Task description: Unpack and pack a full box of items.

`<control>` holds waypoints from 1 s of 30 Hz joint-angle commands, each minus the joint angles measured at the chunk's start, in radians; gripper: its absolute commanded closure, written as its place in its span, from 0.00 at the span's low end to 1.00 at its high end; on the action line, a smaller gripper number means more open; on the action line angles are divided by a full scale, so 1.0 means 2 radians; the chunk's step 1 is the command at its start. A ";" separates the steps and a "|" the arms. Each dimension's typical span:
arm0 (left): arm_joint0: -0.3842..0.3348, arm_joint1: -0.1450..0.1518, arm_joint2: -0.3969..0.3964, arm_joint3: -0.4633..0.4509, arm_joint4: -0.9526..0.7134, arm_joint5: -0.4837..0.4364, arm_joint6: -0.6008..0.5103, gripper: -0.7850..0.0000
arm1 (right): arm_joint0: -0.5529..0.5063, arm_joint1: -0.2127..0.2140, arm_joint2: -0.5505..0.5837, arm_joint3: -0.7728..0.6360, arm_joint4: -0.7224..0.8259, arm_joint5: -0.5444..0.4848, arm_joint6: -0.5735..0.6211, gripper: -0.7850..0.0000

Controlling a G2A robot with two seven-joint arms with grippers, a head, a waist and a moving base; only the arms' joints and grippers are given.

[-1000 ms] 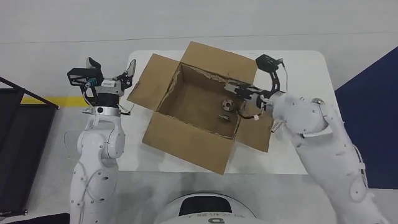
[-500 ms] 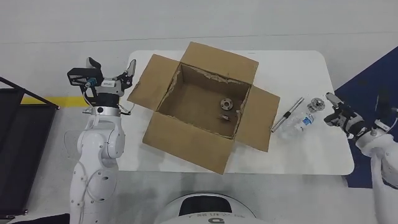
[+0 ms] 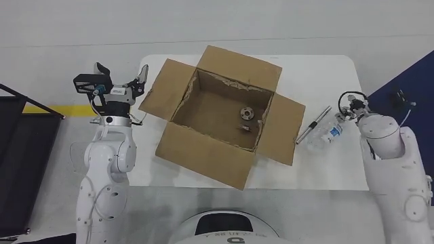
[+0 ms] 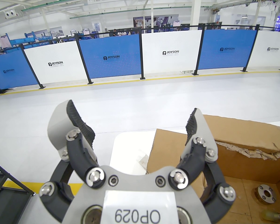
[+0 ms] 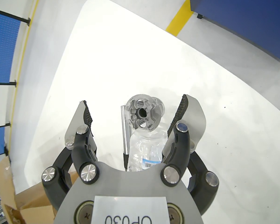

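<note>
An open cardboard box (image 3: 215, 130) stands mid-table, holding a metal flange (image 3: 247, 113) and a small yellowish item (image 3: 245, 127). Right of the box, a metal rod (image 3: 312, 125), a clear plastic bottle (image 3: 331, 133) and a round metal part (image 3: 346, 114) lie on the white table (image 3: 325, 169). My right gripper (image 5: 134, 101) is open just above the round metal part (image 5: 144, 115) and the bottle (image 5: 145, 150), gripping nothing. My left gripper (image 4: 132, 107) is open and empty, held up off the table's left end beside the box flap (image 4: 224, 145).
The box's flaps are spread out over the table on all sides. Bare tabletop (image 5: 224, 108) stretches beyond the round part at the right end. A dark rack (image 3: 17, 149) stands on the floor at the far left.
My right arm came out of the box and swung to the table's right end, then drew in over the round part and bottle. The left arm has not moved.
</note>
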 commanded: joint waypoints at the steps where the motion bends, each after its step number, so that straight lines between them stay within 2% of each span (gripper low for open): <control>1: 0.000 0.000 0.000 0.000 0.000 0.000 0.000 0.00 | 0.020 -0.001 -0.022 0.021 -0.023 0.015 0.006 0.12; 6: 0.000 0.000 0.000 0.000 0.000 0.000 0.000 0.00 | 0.057 -0.002 -0.073 0.063 -0.081 0.045 0.037 0.15; 9: 0.000 0.000 0.000 0.000 0.000 0.000 0.000 0.00 | 0.072 -0.002 -0.089 0.078 -0.101 0.053 0.057 0.20; 12: 0.000 0.000 0.000 0.000 0.000 0.000 0.000 0.00 | 0.082 -0.003 -0.100 0.087 -0.113 0.064 0.069 0.31; 13: 0.000 0.000 0.000 0.000 0.000 0.000 0.000 0.00 | 0.084 -0.004 -0.102 0.089 -0.115 0.067 0.072 0.47; 17: 0.000 0.000 0.000 0.000 0.000 0.000 0.000 0.00 | 0.087 -0.005 -0.104 0.090 -0.120 0.076 0.075 0.67; 18: 0.000 0.000 0.000 0.000 0.000 0.000 0.000 0.00 | 0.086 -0.005 -0.101 0.087 -0.120 0.079 0.074 0.79; 19: 0.000 0.000 0.000 0.000 0.000 0.000 0.000 0.00 | 0.083 -0.005 -0.098 0.081 -0.118 0.080 0.071 0.86; 20: 0.000 0.000 0.000 0.000 0.000 0.000 0.000 0.00 | 0.078 -0.006 -0.093 0.074 -0.115 0.082 0.067 1.00; 24: 0.000 0.000 0.000 0.000 0.000 0.000 0.000 0.00 | 0.042 -0.006 -0.057 0.014 -0.092 0.079 0.038 1.00; 26: 0.000 0.000 0.000 0.000 0.000 0.000 0.000 0.00 | 0.007 -0.007 -0.026 -0.049 -0.057 0.057 0.021 1.00; 28: 0.000 0.000 0.000 0.000 0.000 0.000 0.000 0.00 | -0.045 -0.009 0.012 -0.137 -0.001 0.009 0.005 1.00; 30: 0.000 0.000 0.000 0.000 0.000 0.000 0.000 0.00 | -0.110 -0.012 0.044 -0.218 0.064 -0.068 0.018 1.00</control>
